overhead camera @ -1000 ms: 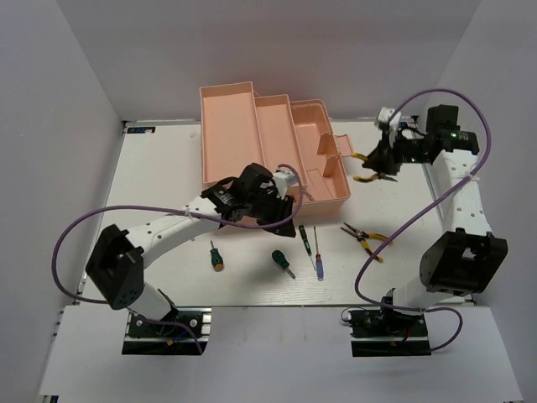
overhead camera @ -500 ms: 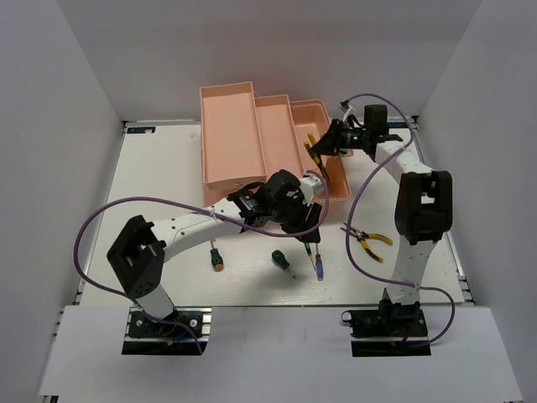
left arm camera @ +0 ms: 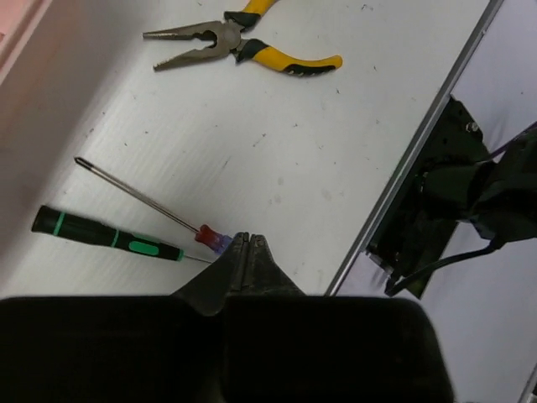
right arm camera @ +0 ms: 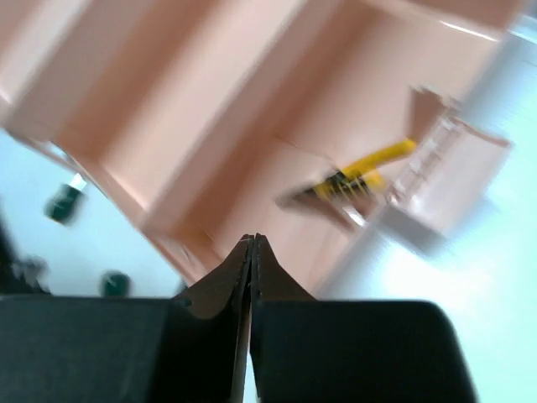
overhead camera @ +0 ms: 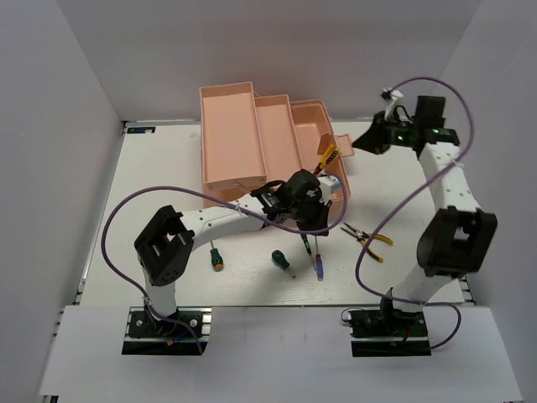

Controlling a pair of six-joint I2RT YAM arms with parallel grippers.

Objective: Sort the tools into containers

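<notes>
The pink toolbox (overhead camera: 252, 134) stands open at the back of the table. One pair of yellow-handled pliers (overhead camera: 327, 154) lies in its right compartment, also blurred in the right wrist view (right arm camera: 361, 176). A second pair of pliers (overhead camera: 367, 238) lies on the table, also in the left wrist view (left arm camera: 243, 40). My left gripper (overhead camera: 312, 225) is shut and empty above the thin dark-green screwdriver (left arm camera: 101, 236) and the blue one (left arm camera: 214, 241). Two stubby green screwdrivers (overhead camera: 216, 257) (overhead camera: 281, 262) lie near the front. My right gripper (overhead camera: 369, 138) is shut and empty, right of the toolbox.
The table's right edge and a dark arm base (left arm camera: 453, 193) show in the left wrist view. White walls close in the table at the back and both sides. Purple cables loop over both arms.
My right gripper carried a pair of pliers into the toolbox, let go, and drew back to the right. My left gripper moved right, over the thin screwdrivers.
</notes>
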